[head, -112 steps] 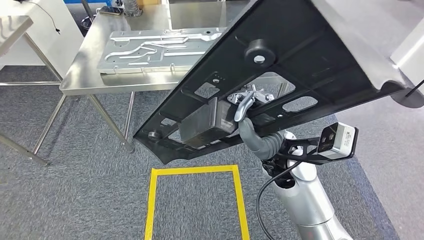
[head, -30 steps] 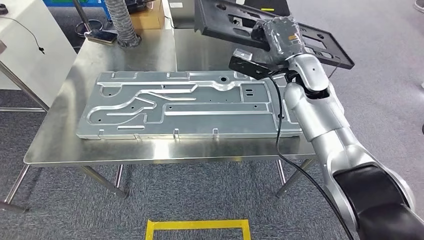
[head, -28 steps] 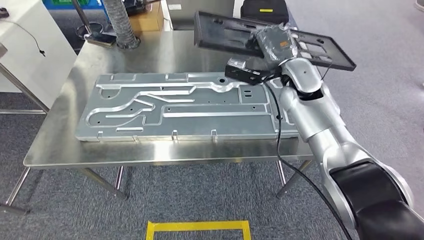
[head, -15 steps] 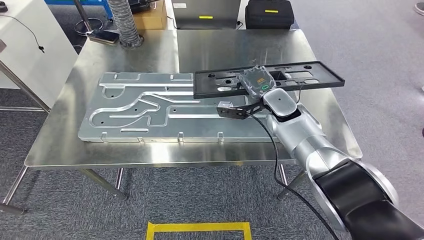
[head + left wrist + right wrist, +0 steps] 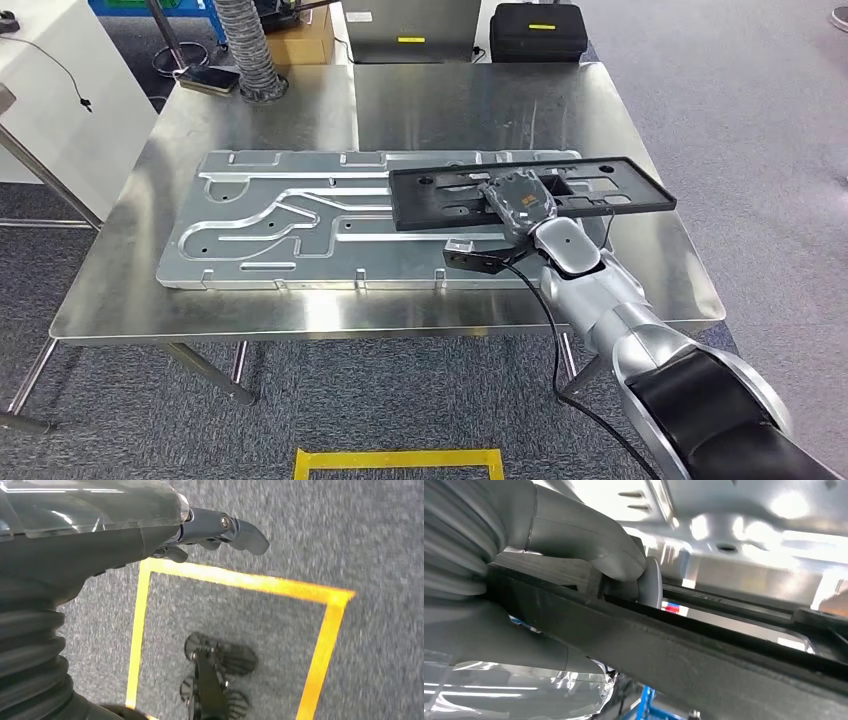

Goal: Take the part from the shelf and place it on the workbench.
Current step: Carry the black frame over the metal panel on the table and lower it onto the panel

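**Q:** Part location?

**A:** Black part point(image 5: 440, 190), a long flat frame with cut-outs, sits right of centre in the head view. It lies level over the right end of the plate point(image 5: 290, 215), a big grey metal sheet with grooves that rests on the bench point(image 5: 480, 100). Whether the part touches the plate or hangs just above it, I cannot tell.

**Q:** Who has it?

**A:** Right hand point(image 5: 517, 200). It grips the part near its middle, coming in from the lower right of the frame on the silver arm. In the right wrist view the thumb point(image 5: 589, 545) presses on one face of the part point(image 5: 704, 650) and the rest of the hand wraps under it, so the edge is clamped between them.

**Q:** And the left hand?

**A:** Left hand point(image 5: 210, 530) hangs over the carpet, in the upper left of its wrist view. It holds nothing. Its fingers point(image 5: 240, 530) reach out and bend slightly, not closed.

**Q:** What else is around?

**A:** Yellow tape point(image 5: 225, 580) marks a square on the grey floor; its top edge also shows at the bottom centre of the head view. At the top of that view are a ribbed hose point(image 5: 245, 50), a cardboard box point(image 5: 305, 40) and a black case point(image 5: 535, 30) beyond the bench. A phone point(image 5: 205, 78) lies on the bench's upper left corner.
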Tool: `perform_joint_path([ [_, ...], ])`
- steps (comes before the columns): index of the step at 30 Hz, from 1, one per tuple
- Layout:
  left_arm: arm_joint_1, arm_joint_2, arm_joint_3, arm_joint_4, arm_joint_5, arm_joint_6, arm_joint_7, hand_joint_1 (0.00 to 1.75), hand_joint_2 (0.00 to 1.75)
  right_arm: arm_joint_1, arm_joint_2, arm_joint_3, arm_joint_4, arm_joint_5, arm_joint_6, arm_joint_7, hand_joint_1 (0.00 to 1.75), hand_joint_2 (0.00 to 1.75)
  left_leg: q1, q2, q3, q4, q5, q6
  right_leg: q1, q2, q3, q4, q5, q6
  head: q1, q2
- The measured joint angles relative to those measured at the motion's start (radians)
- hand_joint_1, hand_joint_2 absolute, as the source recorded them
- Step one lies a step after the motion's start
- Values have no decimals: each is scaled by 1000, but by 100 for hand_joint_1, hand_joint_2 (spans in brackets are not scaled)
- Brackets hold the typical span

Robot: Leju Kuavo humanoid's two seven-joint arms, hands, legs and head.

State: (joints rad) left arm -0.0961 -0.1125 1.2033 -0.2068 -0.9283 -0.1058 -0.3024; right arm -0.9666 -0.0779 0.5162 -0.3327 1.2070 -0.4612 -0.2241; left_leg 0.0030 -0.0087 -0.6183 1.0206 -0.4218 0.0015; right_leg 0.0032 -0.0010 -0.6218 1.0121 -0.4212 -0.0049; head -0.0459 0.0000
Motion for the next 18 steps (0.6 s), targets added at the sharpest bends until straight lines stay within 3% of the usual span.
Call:
perform_joint_path([
  [2,-2,2,-4,0,-5,0,-3,0,175,16,4,-13,3,-11,-10,-16,175,175,0,1,-15,41,-30,-11,-7,-2,7,-11,5,-10,0,0],
  [5,-4,2,-11,0,-6,2,-6,0,175,43,15,-25,10,-17,-16,-35,175,175,6,3,-96,221,-114,-23,-9,-1,11,-13,5,-15,0,0],
  [6,-4,3,-12,0,-6,4,-9,0,175,54,19,-28,13,-19,-17,-42,175,175,8,3,-115,260,-122,-27,-9,0,11,-12,5,-15,0,0],
  [7,-4,3,-14,0,-6,6,-14,0,175,64,22,-32,15,-21,-18,-46,175,175,9,3,-119,263,-112,-28,-9,0,11,-10,4,-15,0,0],
  [9,-3,5,-15,0,-6,13,-28,0,175,77,30,-39,19,-27,-23,-54,175,175,11,3,-73,162,-48,-28,-9,2,11,-5,-1,-11,0,0],
  [11,-2,6,-18,0,-10,24,-42,0,175,80,36,-48,21,-31,-31,-59,87,87,9,3,-15,43,-6,-20,-7,3,9,3,-6,-3,0,0],
  [13,0,7,-21,0,-15,35,-50,0,175,83,38,-57,23,-34,-40,-63,0,0,6,1,2,7,-6,-9,-4,4,6,6,-8,7,0,0],
  [16,4,8,-22,0,-22,52,-50,0,175,87,39,-67,26,-39,-48,-70,0,0,6,1,3,1,1,9,-7,3,3,13,-15,22,0,0],
  [18,3,9,-23,0,-27,60,-46,0,175,87,39,-73,27,-41,-53,-75,0,0,8,3,4,-4,5,18,-9,3,-26,82,-59,30,0,0],
])
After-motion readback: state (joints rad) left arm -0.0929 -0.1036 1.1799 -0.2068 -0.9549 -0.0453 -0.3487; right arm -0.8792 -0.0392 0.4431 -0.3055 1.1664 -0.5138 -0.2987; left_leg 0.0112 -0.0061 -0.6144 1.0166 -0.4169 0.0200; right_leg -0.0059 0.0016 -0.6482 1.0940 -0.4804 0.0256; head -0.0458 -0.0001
